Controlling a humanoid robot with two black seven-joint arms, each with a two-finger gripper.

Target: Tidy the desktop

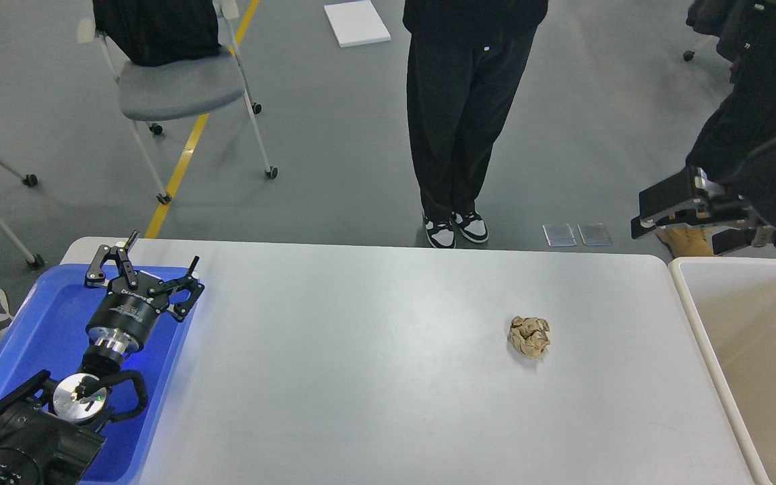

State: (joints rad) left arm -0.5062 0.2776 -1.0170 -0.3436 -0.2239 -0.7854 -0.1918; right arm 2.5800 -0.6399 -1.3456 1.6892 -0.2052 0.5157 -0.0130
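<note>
The light grey desktop (pixel 361 364) fills the lower view. A crumpled brown paper ball (pixel 529 336) lies on it, right of centre. My left gripper (pixel 161 252) is open and empty, hovering over the far end of the blue tray (pixel 31 323) at the left edge. My right gripper (pixel 681 229) comes in from the right, above the desktop's far right corner and the beige bin (pixel 683 291). Its two fingers stand apart and hold nothing. It is well up and to the right of the paper ball.
The beige bin stands against the desktop's right edge. A person (pixel 462 101) stands just beyond the far edge, at the middle. A grey wheeled chair (pixel 179 84) stands at the back left, with a yellow floor line beside it.
</note>
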